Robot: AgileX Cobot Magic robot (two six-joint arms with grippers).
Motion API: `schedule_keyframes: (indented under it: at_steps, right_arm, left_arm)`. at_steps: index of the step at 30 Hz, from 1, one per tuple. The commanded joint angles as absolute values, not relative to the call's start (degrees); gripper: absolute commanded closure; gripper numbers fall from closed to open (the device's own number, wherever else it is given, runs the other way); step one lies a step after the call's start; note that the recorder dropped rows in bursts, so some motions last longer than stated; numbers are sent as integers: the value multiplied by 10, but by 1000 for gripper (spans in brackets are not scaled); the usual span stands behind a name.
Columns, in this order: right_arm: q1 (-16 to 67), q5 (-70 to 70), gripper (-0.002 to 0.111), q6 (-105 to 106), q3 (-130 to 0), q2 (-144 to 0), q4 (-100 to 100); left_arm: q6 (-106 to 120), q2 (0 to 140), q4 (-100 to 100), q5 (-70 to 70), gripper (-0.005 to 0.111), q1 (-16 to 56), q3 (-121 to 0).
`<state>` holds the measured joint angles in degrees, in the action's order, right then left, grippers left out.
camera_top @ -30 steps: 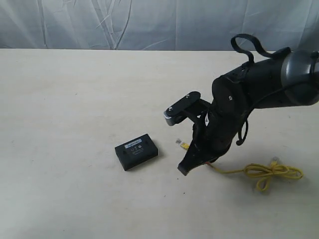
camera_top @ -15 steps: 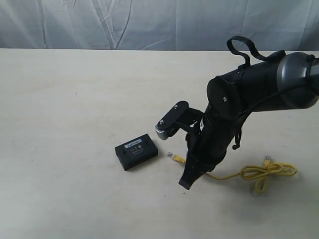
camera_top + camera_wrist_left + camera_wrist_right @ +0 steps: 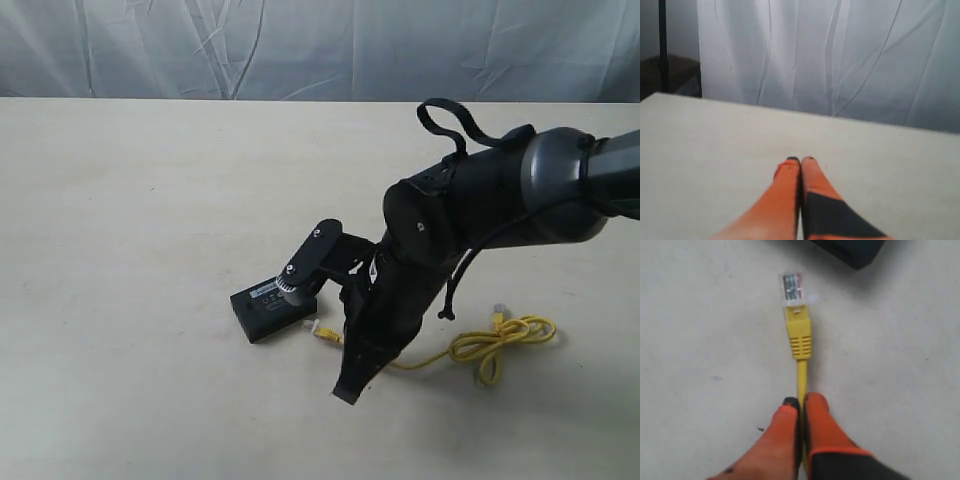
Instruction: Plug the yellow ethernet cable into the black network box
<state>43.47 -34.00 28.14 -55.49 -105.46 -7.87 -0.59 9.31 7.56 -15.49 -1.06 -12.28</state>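
The black network box (image 3: 262,311) lies flat on the beige table, its white label partly hidden by my right wrist. A corner of the box (image 3: 850,250) shows in the right wrist view. My right gripper (image 3: 801,401) is shut on the yellow ethernet cable (image 3: 801,335) just behind its clear plug (image 3: 792,287), which points at the box, a short gap away. In the exterior view the plug (image 3: 322,332) sits just right of the box, held by my right gripper (image 3: 345,345). The cable's looped tail (image 3: 500,340) trails to the right. My left gripper (image 3: 801,160) is shut and empty.
A white curtain (image 3: 320,45) hangs behind the table's far edge. In the left wrist view a dark pole (image 3: 662,45) stands beyond the table. The left arm does not appear in the exterior view.
My right arm has moved left and lower, carrying the plug from well right of the box to just beside it. The looped tail has been dragged left.
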Motion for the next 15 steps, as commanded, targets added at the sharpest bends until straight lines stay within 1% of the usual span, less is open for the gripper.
schedule_keyframes:
  at_steps: [1, 2, 3, 5, 9, 11, 15]
  right_arm:
    - [435, -341, 109, 280, -553, -1056, -77]
    - [435, -341, 109, 280, -553, -1056, -78]
    - [435, -341, 109, 280, -553, -1056, -81]
    - [435, -341, 109, 280, -553, -1056, -83]
    - [435, -337, 109, 280, -553, -1056, -101]
    - [435, -322, 109, 270, -553, -1056, -101]
    - [435, -311, 109, 270, -553, -1056, -101]
  left_arm:
    - [84, 288, 87, -283, 107, -11, -250]
    - [153, 374, 134, -314, 107, -11, -295]
    - [209, 424, 171, -337, 107, -11, -322]
    - [364, 615, 283, -413, 107, -11, -412]
    - [501, 850, 388, -449, 107, -7, -506]
    - [561, 929, 433, -451, 107, 20, -538]
    - [593, 1004, 455, -450, 107, 59, -565]
